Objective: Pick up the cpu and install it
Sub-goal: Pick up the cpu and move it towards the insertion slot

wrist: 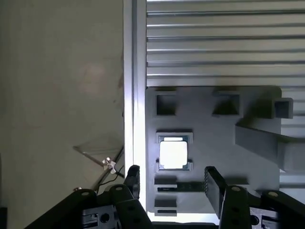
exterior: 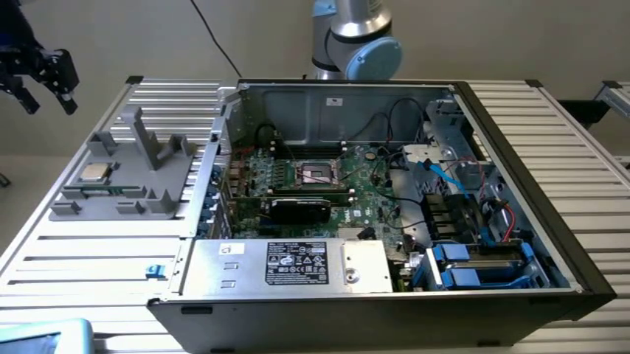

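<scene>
**Exterior view.** The gripper (exterior: 47, 103) is hanging in the air at the exterior view's far left, over the edge of the slatted tabletop (exterior: 88, 251) and well apart from everything standing on it. The cpu (exterior: 96, 172) is lying flat in a shallow recess of the grey fixture (exterior: 143, 144). The fixture is resting on the tabletop just beside the open computer case (exterior: 325, 110), on the exterior view's left of it, so the cpu is sitting outside the case. Inside the case the motherboard (exterior: 369, 203) is facing upward, with the black socket frame (exterior: 317, 173) sitting near its middle. A labelled power supply box (exterior: 285, 265) is occupying the near corner. The arm's base (exterior: 356, 40) is rising behind the case.

**Wrist view.** The gripper (wrist: 174, 183) is looking straight down on the fixture (wrist: 224, 143). Its two dark fingers (wrist: 214, 188) are standing wide apart with nothing between them, so the gripper is released. The cpu (wrist: 173, 153) is presenting its bright metal top, seated squarely in its pocket. It is lying just beyond the fingertips, in line with the gap between them, and neither finger is touching it. This view is also taking in the tabletop (wrist: 224, 47) slats, its pale edge rail and the beige floor (wrist: 57, 95) beyond the rail.
</scene>
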Tool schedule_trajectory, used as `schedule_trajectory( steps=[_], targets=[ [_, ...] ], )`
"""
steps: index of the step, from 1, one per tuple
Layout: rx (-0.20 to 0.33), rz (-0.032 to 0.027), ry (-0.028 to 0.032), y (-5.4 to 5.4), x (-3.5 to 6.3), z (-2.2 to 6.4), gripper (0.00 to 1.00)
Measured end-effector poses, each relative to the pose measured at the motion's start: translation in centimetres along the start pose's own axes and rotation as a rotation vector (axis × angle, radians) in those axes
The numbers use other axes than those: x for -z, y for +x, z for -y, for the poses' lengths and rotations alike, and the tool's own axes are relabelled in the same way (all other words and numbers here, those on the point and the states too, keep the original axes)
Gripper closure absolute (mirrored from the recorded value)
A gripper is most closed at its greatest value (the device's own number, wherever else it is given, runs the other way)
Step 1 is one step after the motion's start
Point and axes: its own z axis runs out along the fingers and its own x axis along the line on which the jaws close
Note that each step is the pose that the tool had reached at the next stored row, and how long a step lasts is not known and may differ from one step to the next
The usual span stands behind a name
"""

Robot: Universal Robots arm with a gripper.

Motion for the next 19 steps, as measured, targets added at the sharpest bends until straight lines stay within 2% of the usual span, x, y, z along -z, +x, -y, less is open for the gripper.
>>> schedule_trajectory(
  steps=[6,14,19],
  targets=[
    [0.0,-0.0094,0.0001,-0.4,-0.97,0.35,0.34],
    [0.002,-0.0181,0.0003,-0.5,-2.41,0.94,0.34],
    [0.008,-0.0224,0.0004,-0.6,-3.31,0.97,0.34]
  ],
)
